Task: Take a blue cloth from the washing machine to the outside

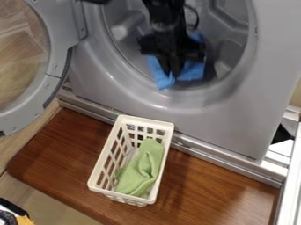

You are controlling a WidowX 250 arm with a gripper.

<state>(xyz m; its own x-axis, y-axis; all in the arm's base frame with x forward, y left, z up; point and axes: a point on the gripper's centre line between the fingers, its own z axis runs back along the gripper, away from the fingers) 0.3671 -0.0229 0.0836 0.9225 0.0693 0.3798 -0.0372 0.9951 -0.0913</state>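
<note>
Probably at the grab step, with gripper point(172, 74) at blue cloth point(163, 82) in washer point(211, 118); can't tell if clamped or apart; gotta grip securely, then pull nearward.

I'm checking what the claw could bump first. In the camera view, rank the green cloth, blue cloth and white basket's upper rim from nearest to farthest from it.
Nearest the claw first:
1. Blue cloth: right at the claw, in the drum opening.
2. White basket's upper rim: below the opening.
3. Green cloth: inside the basket, lower still.
</note>
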